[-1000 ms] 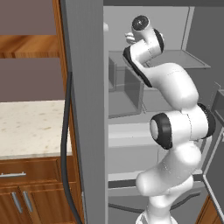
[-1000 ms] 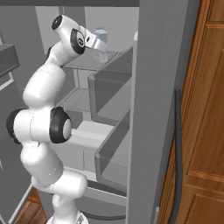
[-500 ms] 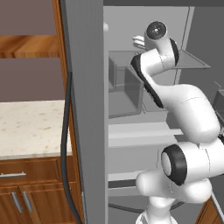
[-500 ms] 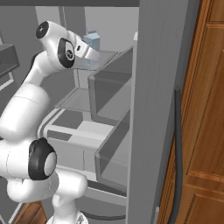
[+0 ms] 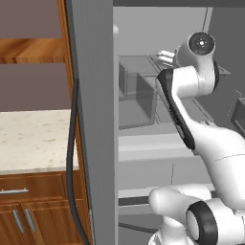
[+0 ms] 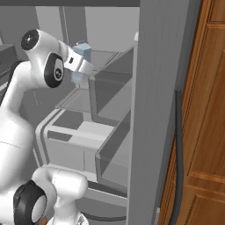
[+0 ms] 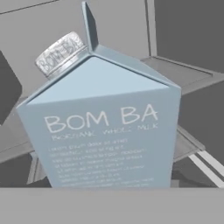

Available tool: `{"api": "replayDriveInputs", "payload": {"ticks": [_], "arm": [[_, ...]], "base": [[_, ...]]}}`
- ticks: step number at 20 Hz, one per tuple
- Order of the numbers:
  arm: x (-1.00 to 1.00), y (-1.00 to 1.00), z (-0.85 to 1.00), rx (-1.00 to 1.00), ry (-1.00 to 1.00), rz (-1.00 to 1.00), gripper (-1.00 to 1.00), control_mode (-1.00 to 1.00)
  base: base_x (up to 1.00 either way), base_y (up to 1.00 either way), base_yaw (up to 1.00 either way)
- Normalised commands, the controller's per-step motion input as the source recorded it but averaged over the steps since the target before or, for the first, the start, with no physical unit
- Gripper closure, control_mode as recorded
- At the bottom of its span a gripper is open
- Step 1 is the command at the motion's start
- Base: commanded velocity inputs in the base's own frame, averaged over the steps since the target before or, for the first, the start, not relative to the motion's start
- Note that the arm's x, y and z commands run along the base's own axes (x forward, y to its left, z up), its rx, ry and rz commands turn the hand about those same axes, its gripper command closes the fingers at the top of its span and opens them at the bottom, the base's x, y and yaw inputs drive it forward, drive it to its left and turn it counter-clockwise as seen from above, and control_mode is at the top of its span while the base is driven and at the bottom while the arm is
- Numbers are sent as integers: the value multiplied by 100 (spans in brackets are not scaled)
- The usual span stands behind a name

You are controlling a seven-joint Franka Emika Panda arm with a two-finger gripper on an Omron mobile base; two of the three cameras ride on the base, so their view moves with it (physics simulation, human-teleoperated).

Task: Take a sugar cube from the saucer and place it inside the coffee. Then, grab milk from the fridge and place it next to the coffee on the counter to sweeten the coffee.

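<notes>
Milk carton dead ahead of my gripper, inside the fridge.

Gripper (image 6: pixel 81 72) sat at the milk (image 7: pixel 105 127), which stood right up against the hand camera, gabled top and silver cap uppermost, long axis upright. Jaws looked set about carton width; they gripped it. Carton was off the fridge (image 5: pixel 93 95) shelf, held in the air; the counter (image 5: pixel 33 139) lay off to my left, past the door edge.
</notes>
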Motion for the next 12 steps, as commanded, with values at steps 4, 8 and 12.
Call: {"api": "replayDriveInputs", "payload": {"ticks": [4,8,12], "arm": [[-100,13,-40,0,9,11,100,-100],[-100,15,-53,0,5,11,100,-100],[-98,6,-27,0,1,9,100,-100]], "base": [[0,0,0],[0,0,0],[0,0,0]]}}
